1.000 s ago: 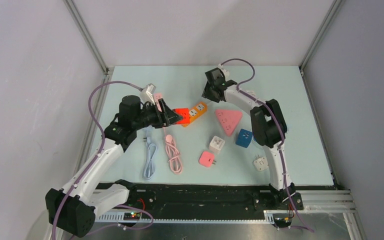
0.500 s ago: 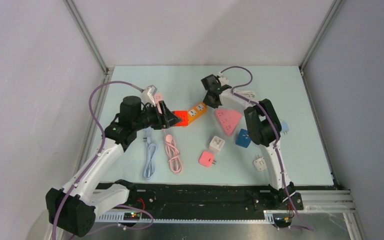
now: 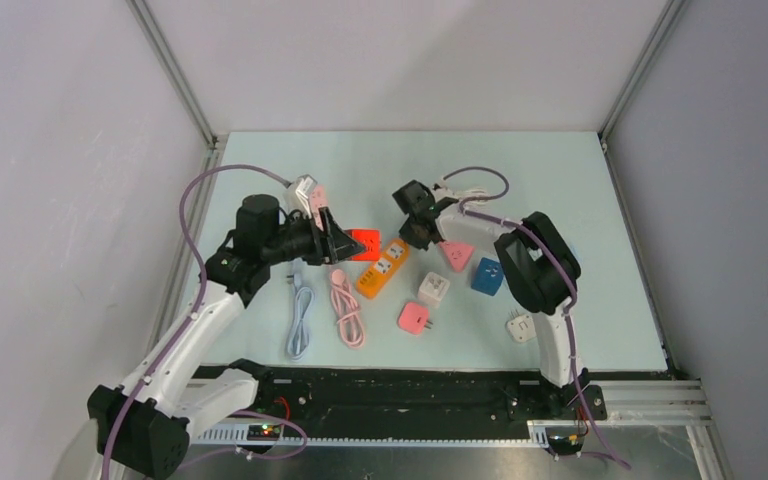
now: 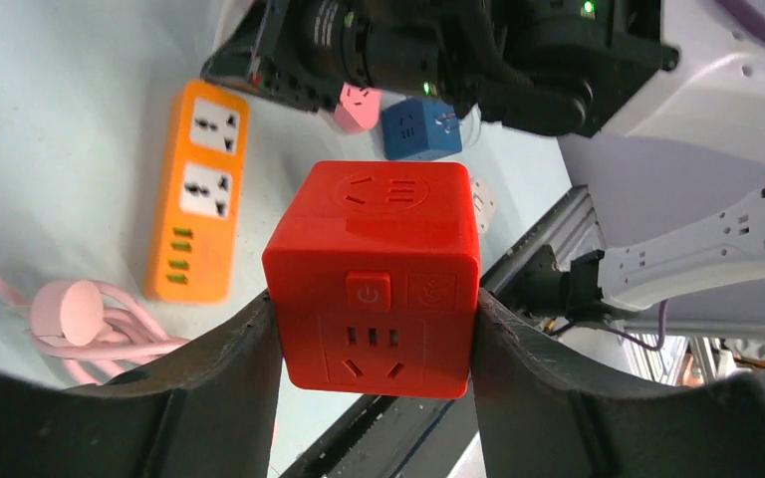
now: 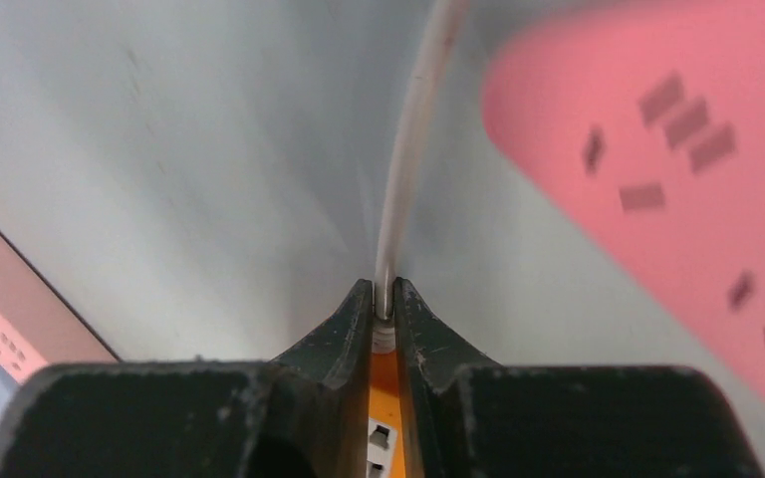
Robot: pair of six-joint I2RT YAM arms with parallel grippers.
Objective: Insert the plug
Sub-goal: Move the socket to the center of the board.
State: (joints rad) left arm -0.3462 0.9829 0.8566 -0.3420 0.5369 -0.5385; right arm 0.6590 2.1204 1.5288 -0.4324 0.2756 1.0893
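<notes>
Now my right gripper point(image 5: 385, 299) pinches the white cord point(image 5: 413, 129) at the orange power strip's point(image 3: 382, 268) far end; my left gripper point(image 4: 374, 334) clamps the red cube point(image 4: 372, 249) just left of it. I should steady the strip, then line up squarely before pushing.

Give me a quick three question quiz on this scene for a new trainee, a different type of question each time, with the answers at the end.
1. True or false: the left gripper holds the red cube.
2. Multiple choice: the right gripper is pinching A) a blue cable, B) a white cord, C) a pink plug.
3. Fill in the blank: the long power strip is coloured ____.
Key: 1 true; 2 B; 3 orange.
</notes>
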